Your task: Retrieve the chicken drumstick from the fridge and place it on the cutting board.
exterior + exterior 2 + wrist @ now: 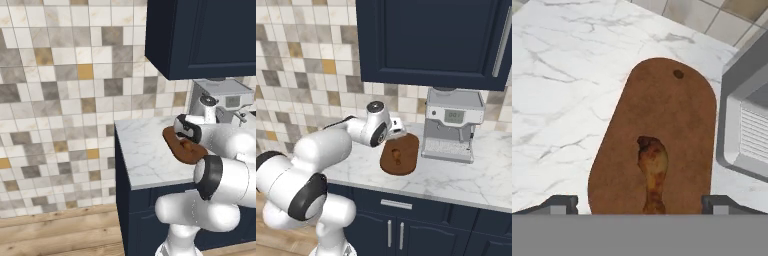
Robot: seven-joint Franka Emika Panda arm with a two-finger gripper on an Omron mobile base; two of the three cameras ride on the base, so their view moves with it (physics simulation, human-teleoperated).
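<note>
End effector (640,204) spread above chicken drumstick (653,170), lying on cutting board (662,110)

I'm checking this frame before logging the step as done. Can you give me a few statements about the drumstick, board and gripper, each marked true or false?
1. The chicken drumstick lies on the cutting board. True.
2. The gripper is shut on the drumstick. False: its tips stand wide apart, either side of the drumstick, not touching it.
3. The cutting board rests on the marble counter, left of the coffee machine in the right base view. True.
4. The drumstick hangs over the board's edge. False: it lies wholly within the board.
5. The navy cupboard above stands open. False: its door is closed.
</note>
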